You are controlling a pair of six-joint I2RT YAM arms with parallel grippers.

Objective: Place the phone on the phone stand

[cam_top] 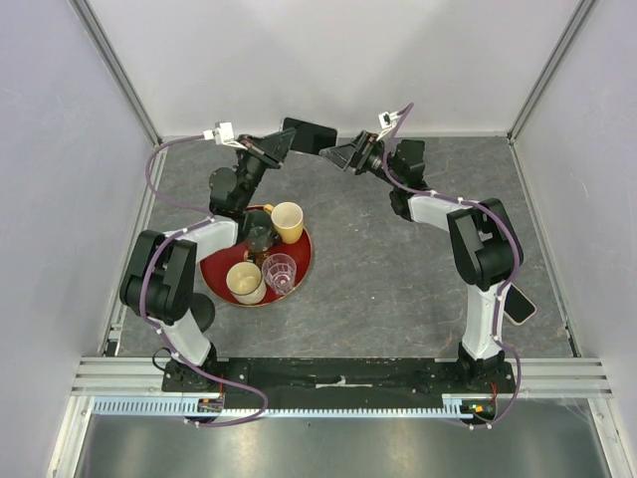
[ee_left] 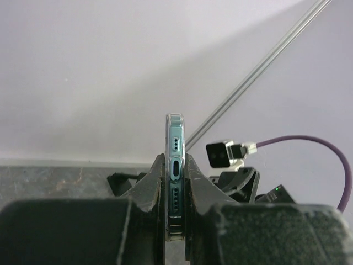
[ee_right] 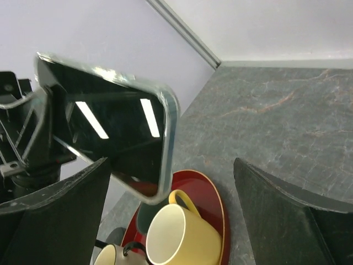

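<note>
The phone (ee_right: 116, 130) is up in the air near the back wall, over the far part of the table (cam_top: 398, 289). The left gripper (ee_left: 175, 176) holds it. This gripper is clenched on the phone: its two black fingers (ee_left: 150, 187) press on the front and the back face, close to the end with the charging port and the rows of small holes. That end is turned to the left wrist camera, so there the phone is seen only as a thin edge.

The phone's body is blue-green and sits in a clear case with rounded corners. The screen is glossy black and mirrors two bright bars of light. The screen faces the right gripper (ee_right: 171, 165), which is just beside the free end of the phone. Its fingers are spread wide and grasp nothing.

A small dark vessel is on a round red tray (cam_top: 305, 261) on the left arm's side, well apart from the phone. Around it on the tray are a yellow cup (cam_top: 288, 221) with a handle, a cream cup (cam_top: 245, 282) and a clear pinkish glass (cam_top: 280, 272).

The table is grey with veins like stone. A dark slab (cam_top: 522, 305) with a pale rim lies flat at its right edge, partly hidden by the right arm.
</note>
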